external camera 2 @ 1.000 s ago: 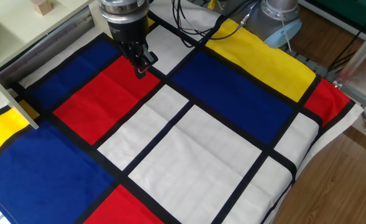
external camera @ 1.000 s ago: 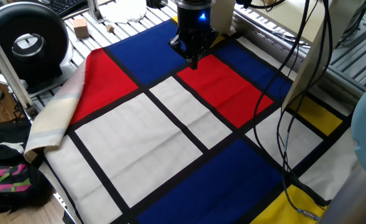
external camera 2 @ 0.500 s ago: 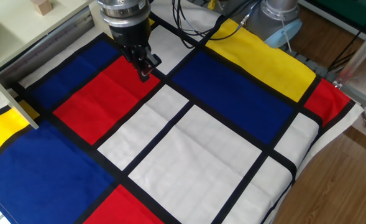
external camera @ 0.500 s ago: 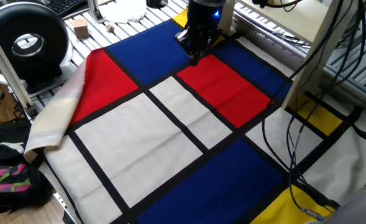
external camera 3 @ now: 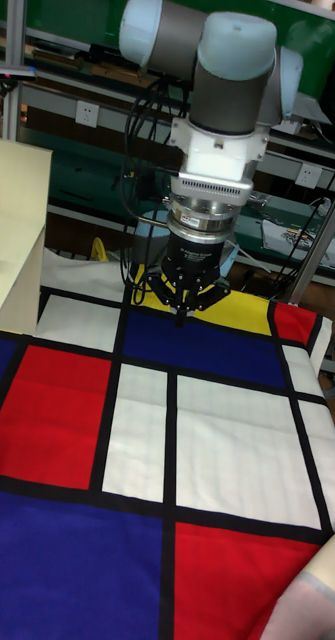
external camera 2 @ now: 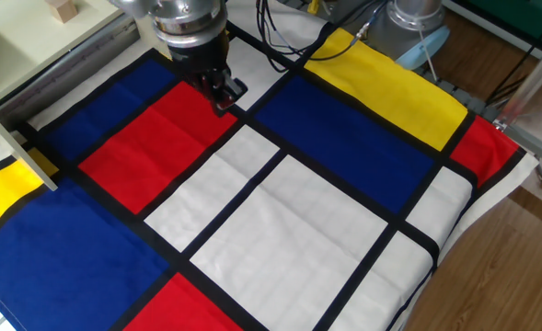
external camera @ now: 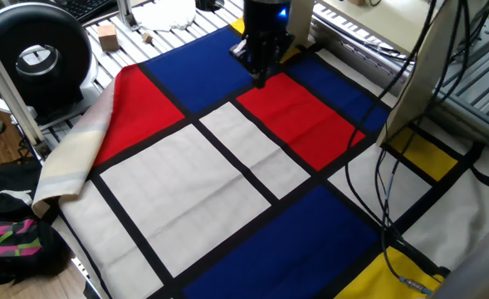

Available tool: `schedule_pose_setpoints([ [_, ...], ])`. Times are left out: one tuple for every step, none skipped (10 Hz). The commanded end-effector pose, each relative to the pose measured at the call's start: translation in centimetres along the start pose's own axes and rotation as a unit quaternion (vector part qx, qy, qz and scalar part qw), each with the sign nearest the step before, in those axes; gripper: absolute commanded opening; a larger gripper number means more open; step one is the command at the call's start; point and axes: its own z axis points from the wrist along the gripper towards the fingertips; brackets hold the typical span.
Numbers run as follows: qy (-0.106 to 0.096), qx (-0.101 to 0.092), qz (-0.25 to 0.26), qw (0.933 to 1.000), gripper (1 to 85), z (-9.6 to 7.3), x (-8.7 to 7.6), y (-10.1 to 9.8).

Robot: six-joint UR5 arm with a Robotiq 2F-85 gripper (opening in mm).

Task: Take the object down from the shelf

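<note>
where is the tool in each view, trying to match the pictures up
One fixed view: the tool is top centre, over the red panel's far corner.
The other fixed view: tool upper left, at the red panel's right corner.
Tall fixed view: tool upper middle, above the blue panel.
Shared landmark: the colour-block cloth.

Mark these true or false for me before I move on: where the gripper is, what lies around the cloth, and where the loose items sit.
1. The gripper hangs over the cloth, at the edge of a red panel. True.
2. The gripper is above the top board of the shelf. False: it is out over the cloth, clear of the shelf.
3. A tan block sits on the ribbed metal table beyond the cloth. True.
4. The round black device stands on the cloth. False: it stands off the cloth, past its edge.
</note>
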Motion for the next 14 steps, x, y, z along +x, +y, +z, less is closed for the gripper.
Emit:
schedule_pose_setpoints([
  [0.000,0.001,0.001,1.0000,1.0,2.0,-2.4,1.2],
  [-0.012,0.002,0.017,0.9998,1.0,2.4,-3.8,1.9],
  [-0.017,0.003,0.027,0.9995,1.0,1.8,-4.0,2.4],
  [-0.009,0.004,0.036,0.9993,1.0,1.7,-3.7,2.7],
  [-0.016,0.013,0.043,0.9989,1.0,1.9,-4.3,2.6],
  [-0.016,0.011,0.049,0.9986,1.0,2.0,-4.5,3.0],
  [-0.018,0.015,0.051,0.9984,1.0,2.0,-4.6,2.9],
  [-0.018,0.016,0.053,0.9983,1.0,1.7,-4.4,2.7],
  [-0.018,0.010,0.055,0.9983,1.0,1.6,-4.4,2.8],
  [-0.018,0.006,0.057,0.9982,1.0,1.7,-4.5,3.1],
  [-0.019,0.002,0.058,0.9981,1.0,1.8,-4.6,3.3],
  [-0.022,0.001,0.058,0.9981,1.0,1.8,-4.7,3.2],
  [-0.028,0.003,0.060,0.9978,1.0,2.0,-5.1,3.0],
  [-0.027,0.006,0.063,0.9976,1.0,1.9,-5.0,2.9],
])
